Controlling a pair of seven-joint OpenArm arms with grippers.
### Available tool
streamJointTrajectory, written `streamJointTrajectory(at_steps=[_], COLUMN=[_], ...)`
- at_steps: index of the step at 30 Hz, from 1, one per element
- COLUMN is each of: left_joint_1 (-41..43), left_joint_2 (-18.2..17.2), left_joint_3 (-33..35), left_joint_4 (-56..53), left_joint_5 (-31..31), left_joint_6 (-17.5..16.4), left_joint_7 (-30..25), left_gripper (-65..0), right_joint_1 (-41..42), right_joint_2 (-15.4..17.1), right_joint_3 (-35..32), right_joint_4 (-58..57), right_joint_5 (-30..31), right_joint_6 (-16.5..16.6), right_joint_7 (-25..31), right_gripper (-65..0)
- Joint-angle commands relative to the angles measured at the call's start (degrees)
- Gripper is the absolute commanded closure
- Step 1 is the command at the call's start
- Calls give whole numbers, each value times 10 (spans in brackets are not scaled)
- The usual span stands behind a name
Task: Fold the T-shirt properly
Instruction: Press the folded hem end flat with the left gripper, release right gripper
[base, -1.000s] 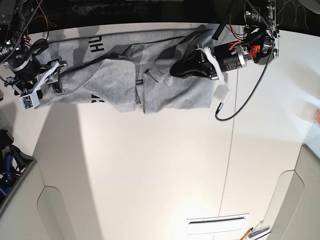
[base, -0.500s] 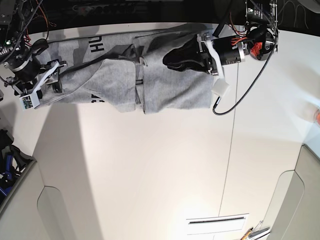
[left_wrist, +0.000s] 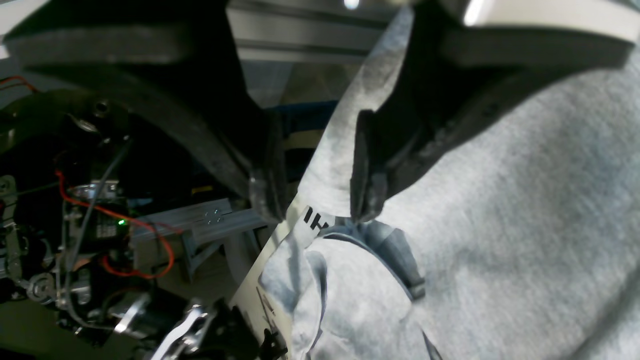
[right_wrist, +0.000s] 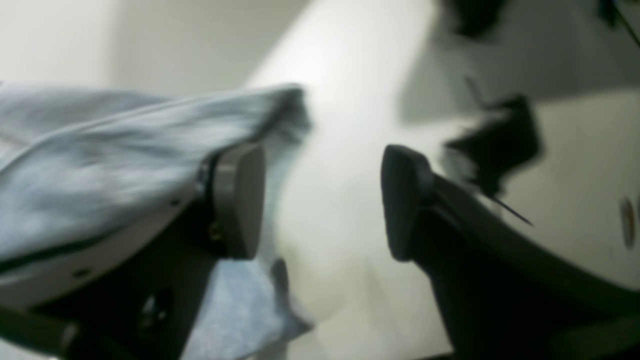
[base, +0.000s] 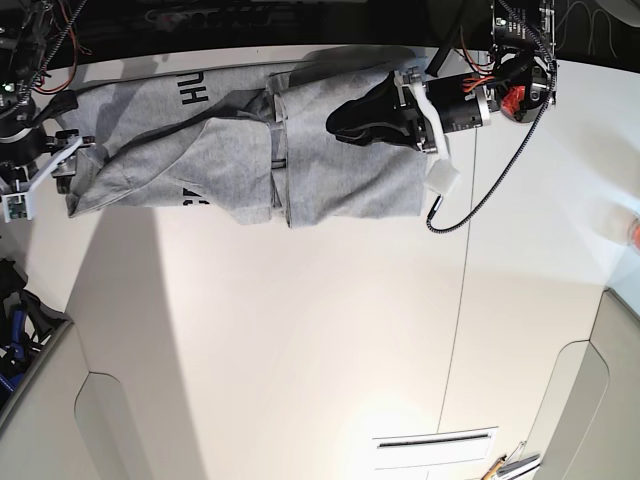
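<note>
Left claw: the left gripper (left_wrist: 317, 200) has its black pads (left_wrist: 267, 175) apart, with the edge of the grey shirt showing beyond the gap; the jaws are released, not pinching it.
Left claw, place: in the base view it (base: 345, 120) lies over the shirt's end nearest that arm, by the table's far edge.
Right claw: the right gripper (right_wrist: 320, 200) is spread wide with bare table between its pads; nothing is held. One pad (right_wrist: 240, 200) sits just beside the shirt's edge.
Right claw, place: at the shirt's opposite end, just off the cloth (base: 35, 180).
Shirt: the T-shirt (base: 240, 150) lies bunched and partly folded along the far edge of the white table (base: 320, 330).
Long axis: side to side in the base view, running from one arm to the other.
Lettering: black block letters (base: 192, 93) show near the right arm's end, lying sideways.
Folds: a seam-like overlap crosses the middle (base: 278, 150).
Cable: a black cable (base: 490, 190) loops on the table beside the left arm.
</note>
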Motion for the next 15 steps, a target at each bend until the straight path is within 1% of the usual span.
streamJointTrajectory(at_steps=[1,2,4,6,8,9,11,13,15], left_joint_1=[-3,-3,-3,-3,-5,-5,-8,-11,-13], left_joint_2=[-2,-2,-2,-2,-2,-2,-2,-2,-2], left_joint_3=[-1,-1,-1,-1,-1,-1,-1,-1,-1], left_joint_4=[11,11,11,11,11,11,11,11,11], left_joint_5=[-16,-16,-16,-16,-14,-9,8,12,12], left_joint_6=[-5,-5,-5,-5,-5,-5,-5,-5,-5], left_joint_7=[-12,-14,-14,-14,-14,-16,-21,-23,-25], left_gripper=[-247,-247,-247,-247,-247,-247,-247,-247,-247], right_joint_1=[4,4,4,11,31,43,67,90,110], right_joint_2=[14,20,34,46,57,63,76,88,91], right_joint_3=[21,41,80,116,147,158,168,167,165], right_joint_4=[3,-4,-30,-73,-132,-167,-242,-319,-385], right_joint_5=[28,64,152,236,327,369,434,482,521], right_joint_6=[-1,9,42,87,129,145,159,166,168], right_joint_7=[11,9,-5,-23,-66,-89,-117,-134,-150], right_gripper=[-364,-364,-365,-365,-365,-365,-365,-365,-365])
